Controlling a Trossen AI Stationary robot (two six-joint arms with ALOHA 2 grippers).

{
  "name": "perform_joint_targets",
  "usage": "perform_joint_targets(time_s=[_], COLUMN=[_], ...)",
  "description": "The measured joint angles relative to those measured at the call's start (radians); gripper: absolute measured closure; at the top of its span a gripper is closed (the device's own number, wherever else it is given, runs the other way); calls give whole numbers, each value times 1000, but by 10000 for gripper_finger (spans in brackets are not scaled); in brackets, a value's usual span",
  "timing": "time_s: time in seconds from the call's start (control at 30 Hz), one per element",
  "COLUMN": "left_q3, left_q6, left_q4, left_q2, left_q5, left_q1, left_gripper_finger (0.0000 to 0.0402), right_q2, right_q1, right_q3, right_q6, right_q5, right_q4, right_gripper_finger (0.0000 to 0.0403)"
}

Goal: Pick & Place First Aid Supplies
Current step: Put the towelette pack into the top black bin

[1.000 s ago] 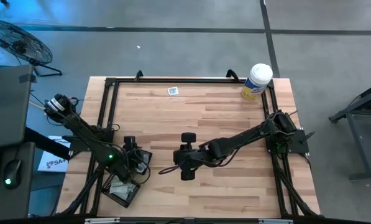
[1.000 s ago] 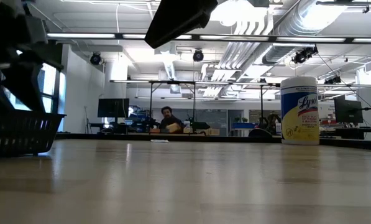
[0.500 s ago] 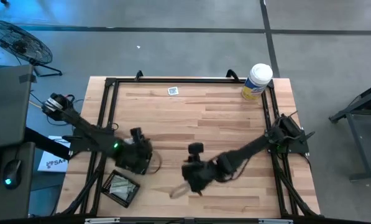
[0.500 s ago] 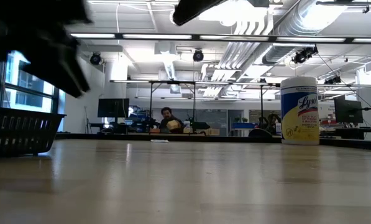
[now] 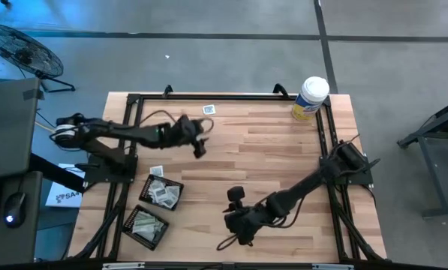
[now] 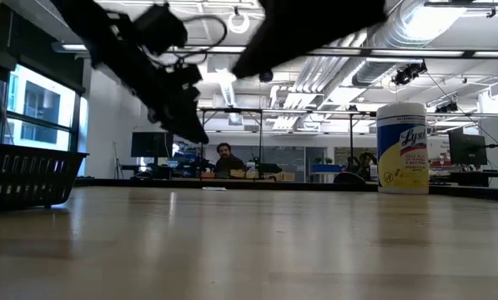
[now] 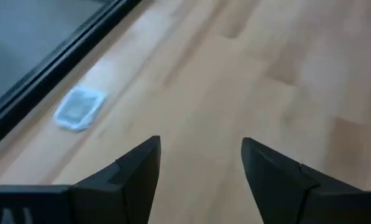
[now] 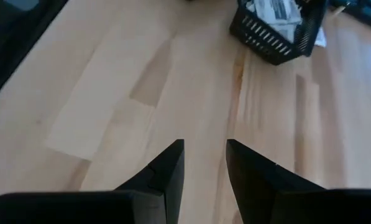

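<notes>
One small square grey-white packet [image 5: 208, 109] of the first aid supplies lies flat on the wood by the far rail; it also shows in the left wrist view [image 7: 78, 109]. My left gripper [image 5: 200, 148] hovers open over bare wood just on the near side of it [image 7: 201, 162], with nothing between its fingers. More packets fill two black mesh trays [image 5: 161, 193] [image 5: 145, 226] at the near left, and one packet [image 5: 157, 171] lies beside them. My right gripper [image 5: 231, 225] is near the front edge, pointing toward the trays, its fingers [image 8: 204, 165] narrowly open over bare wood.
A white canister with a yellow label [image 5: 310, 97] stands at the far right corner [image 6: 401, 148]. A black metal frame [image 5: 130, 135] borders the tabletop. In the right wrist view one mesh tray [image 8: 272, 31] lies ahead. A person sits far back in the room [image 6: 225, 158].
My left gripper has swung away from the trays toward the table's far edge, rolling as it went, and now hangs close to the lone packet. It has stayed open. My right gripper has moved toward the near edge and sunk lower.
</notes>
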Motion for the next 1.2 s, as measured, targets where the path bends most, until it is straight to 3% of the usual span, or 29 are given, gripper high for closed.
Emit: perform_joint_targets(time_s=[0.2, 0.53, 0.73, 1.03, 1.2], left_q3=[13, 229, 323, 342, 342], left_q6=[40, -4, -16, -86, -86], left_q4=[123, 61, 27, -43, -127], left_q2=[155, 400, 481, 529, 501], left_q5=[132, 204, 249, 279, 389], left_q1=[180, 377, 425, 458, 444], left_gripper_finger=[181, 181, 181, 181, 181], right_q2=[0, -1, -1, -1, -1], right_q1=[-35, -48, -46, -46, -46], right_q3=[-125, -144, -144, -144, -144], right_q6=[12, -1, 9, 16, 15], right_q5=[-5, -7, -34, -47, -45], right_q4=[140, 151, 145, 156, 159], right_gripper_finger=[290, 290, 290, 290, 290])
